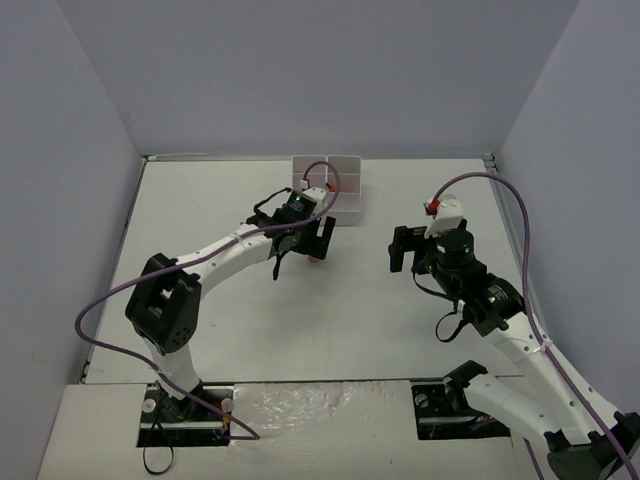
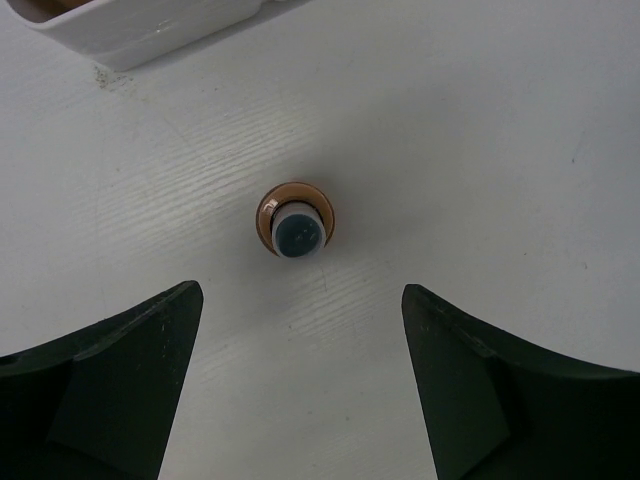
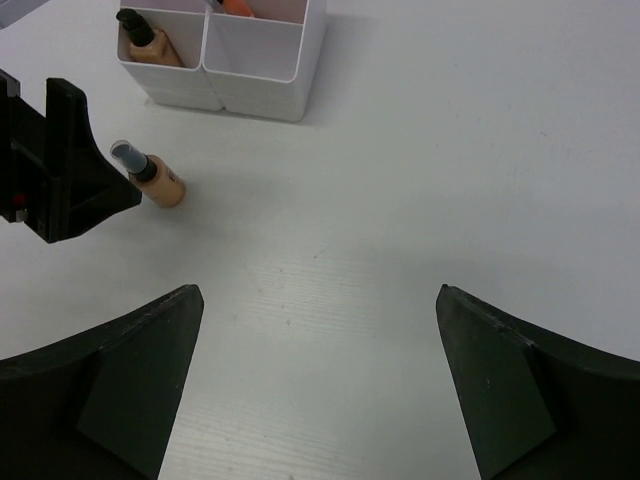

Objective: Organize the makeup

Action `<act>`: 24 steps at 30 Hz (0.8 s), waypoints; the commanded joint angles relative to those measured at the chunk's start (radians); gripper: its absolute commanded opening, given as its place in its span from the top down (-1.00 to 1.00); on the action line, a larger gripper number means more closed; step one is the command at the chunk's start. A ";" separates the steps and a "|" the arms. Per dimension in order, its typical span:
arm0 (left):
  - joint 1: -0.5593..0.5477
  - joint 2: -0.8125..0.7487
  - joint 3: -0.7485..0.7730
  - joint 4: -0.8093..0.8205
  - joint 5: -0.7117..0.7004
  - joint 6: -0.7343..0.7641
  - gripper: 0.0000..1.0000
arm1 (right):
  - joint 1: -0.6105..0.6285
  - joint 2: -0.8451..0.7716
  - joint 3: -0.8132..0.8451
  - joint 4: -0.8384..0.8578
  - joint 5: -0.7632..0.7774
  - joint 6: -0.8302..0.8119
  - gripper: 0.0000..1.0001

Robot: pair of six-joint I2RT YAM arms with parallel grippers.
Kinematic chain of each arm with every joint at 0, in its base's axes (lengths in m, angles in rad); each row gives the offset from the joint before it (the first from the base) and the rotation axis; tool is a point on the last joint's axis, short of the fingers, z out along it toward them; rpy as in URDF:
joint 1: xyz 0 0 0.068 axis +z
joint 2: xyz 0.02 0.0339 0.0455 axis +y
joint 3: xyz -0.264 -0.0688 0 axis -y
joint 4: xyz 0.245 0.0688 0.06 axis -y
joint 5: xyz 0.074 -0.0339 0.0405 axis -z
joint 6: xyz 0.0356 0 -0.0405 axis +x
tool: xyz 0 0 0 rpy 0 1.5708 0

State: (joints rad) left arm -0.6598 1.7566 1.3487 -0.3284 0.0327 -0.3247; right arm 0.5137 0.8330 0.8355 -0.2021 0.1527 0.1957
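Left wrist: upright tan bottle (image 2: 297, 220) under spread left gripper (image 2: 300, 296) (no contact).

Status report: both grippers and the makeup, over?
Left gripper open above upright tan bottle, dark cap. Right gripper open, empty. Nothing between bottle and white compartment box.

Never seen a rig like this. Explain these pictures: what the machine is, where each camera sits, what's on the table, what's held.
Two robot arms are bolted to a white table. One picture looks down from above. The other two come from cameras on each wrist, whose black fingers show at the bottom. The left gripper hovers open over a tan bottle standing on the table, not touching it. The right gripper is open too, off to the side. Beyond stands a white compartment box with a second tan bottle inside. Nothing is held.
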 commanded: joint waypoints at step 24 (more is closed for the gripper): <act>-0.015 0.138 0.179 0.017 -0.079 -0.042 0.12 | -0.001 0.011 -0.007 0.006 0.002 -0.013 -1.00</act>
State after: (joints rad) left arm -0.6678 1.9114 1.4609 -0.3284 -0.0244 -0.3527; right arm 0.5137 0.8486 0.8291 -0.2367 0.1505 0.1860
